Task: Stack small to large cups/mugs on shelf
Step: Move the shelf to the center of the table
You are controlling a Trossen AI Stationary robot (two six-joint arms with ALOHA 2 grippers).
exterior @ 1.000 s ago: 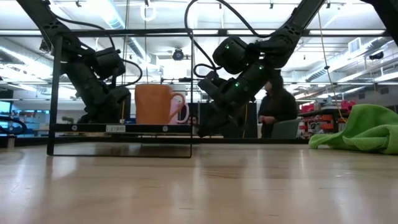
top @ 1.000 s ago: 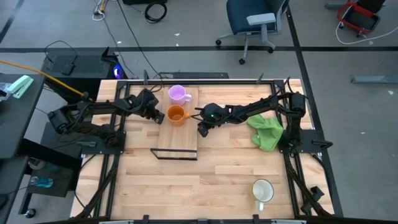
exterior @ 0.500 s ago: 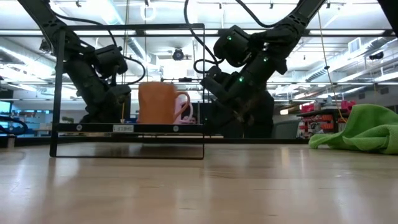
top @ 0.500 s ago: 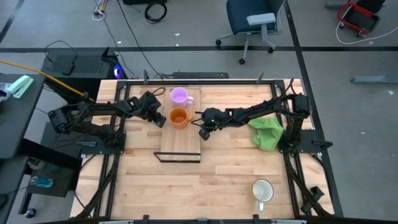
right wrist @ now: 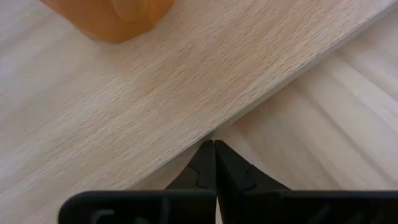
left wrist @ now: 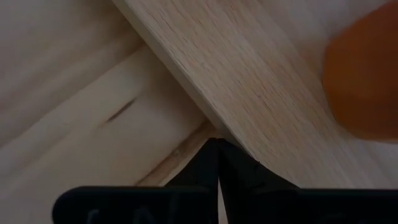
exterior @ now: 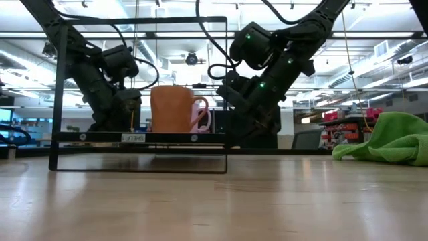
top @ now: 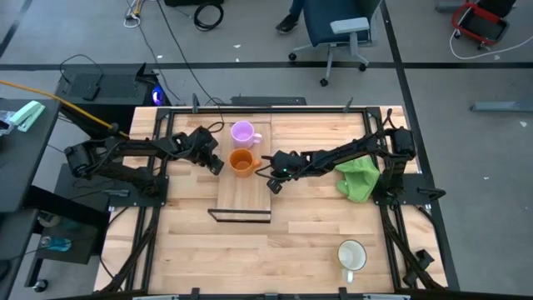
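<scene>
Evidently both closed end effectors, left [top: 216, 164] and right [top: 274, 185], pinch the narrow light-wood shelf [top: 241, 193] edges; uneven pushing could topple the orange mug [top: 241, 162] or light purple mug [top: 242, 132] standing aboard.

butcher-block table [top: 250, 250] carries it all. the shelf [top: 243, 187], a narrow light-wood board on a thin black frame, stands squeezed between the two claws: left gripper [top: 215, 163] tight against one long edge, right gripper [top: 274, 182] tight against the other, both pinched closed. on the board, between the claws, the orange mug [top: 241, 161]; just beyond it the purple mug [top: 242, 132]. green cloth [top: 356, 177] lies behind the right claw, the white mug [top: 351, 254] well apart from it on bare table.
</scene>
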